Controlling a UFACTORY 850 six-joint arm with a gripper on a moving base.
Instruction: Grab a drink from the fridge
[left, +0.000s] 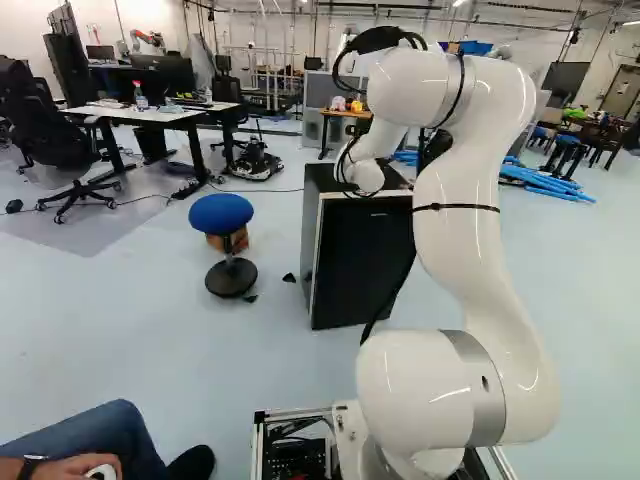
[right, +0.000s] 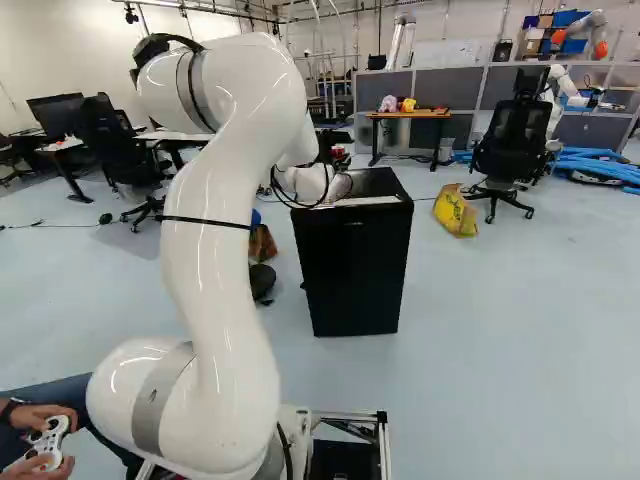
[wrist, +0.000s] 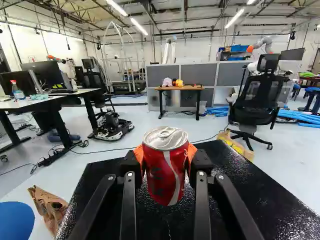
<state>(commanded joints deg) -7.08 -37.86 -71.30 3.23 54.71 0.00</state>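
1 can (wrist: 165, 166) sits clamped between 2 pads (wrist: 192, 153) of the gripper (wrist: 165, 162); probably slick, thin-walled: hold mid-body, squeeze gently.

Two base cams sit behind the white arm (left: 485, 265), one off each side, both aimed ahead and a bit down, sharing it and the black fridge (right: 355, 265). Wrist cam's way closer, looking out over the fridge top toward the grey partitions (wrist: 200, 73).
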